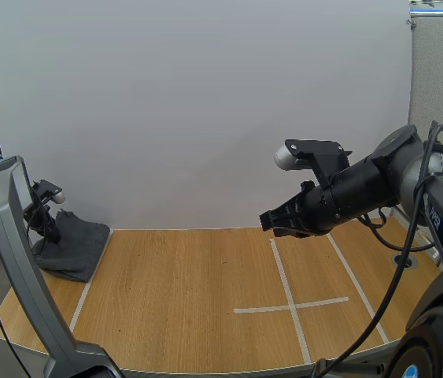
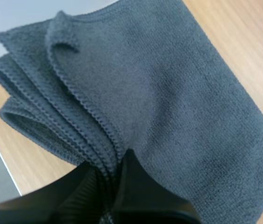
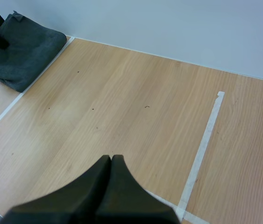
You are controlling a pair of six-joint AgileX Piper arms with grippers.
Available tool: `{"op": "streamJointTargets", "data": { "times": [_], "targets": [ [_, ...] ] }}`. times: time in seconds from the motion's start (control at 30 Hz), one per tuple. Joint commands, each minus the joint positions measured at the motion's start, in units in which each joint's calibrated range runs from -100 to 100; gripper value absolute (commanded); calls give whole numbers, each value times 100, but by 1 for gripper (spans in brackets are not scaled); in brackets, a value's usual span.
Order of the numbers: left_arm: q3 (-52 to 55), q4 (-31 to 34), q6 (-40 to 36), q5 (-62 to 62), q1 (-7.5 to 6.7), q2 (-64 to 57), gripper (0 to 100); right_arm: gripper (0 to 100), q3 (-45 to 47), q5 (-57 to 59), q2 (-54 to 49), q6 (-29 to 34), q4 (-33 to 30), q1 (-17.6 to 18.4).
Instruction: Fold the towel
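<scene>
**Q:** Where is the towel [image 1: 71, 246] relative to the left gripper [image 2: 115, 172]?
**A:** It is heaped on the table [image 1: 190, 299] at the left edge of the high view. Its stacked, hemmed layers are pinched between the gripper's tips.
**Q:** And the right gripper [image 3: 111, 161]?
**A:** It is held above the table at the right, well apart from the towel, with its fingers pressed together as one wedge.
**Q:** What is hard to make out?
**A:** In the high view, the left fingertips are lost against the dark cloth.

High cam overlooks table [image 1: 190, 299], all 3 share towel [image 1: 71, 248]
</scene>
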Motion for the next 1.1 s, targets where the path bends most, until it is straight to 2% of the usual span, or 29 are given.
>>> {"op": "streamJointTargets", "data": {
  "times": [0.0, 0.77, 1.07],
  "targets": [
    [-25, 130, 104, 18, 18, 5, 0, 0, -18, 57, -75, 19, 8, -20],
    [-171, 468, 238, 18, 34, 50, 0, 0, -18, 57, -75, 19, 8, -20],
    [-171, 410, 101, 18, 34, 147, 0, 0, -18, 57, -75, 19, 8, -20]
  ]
}}
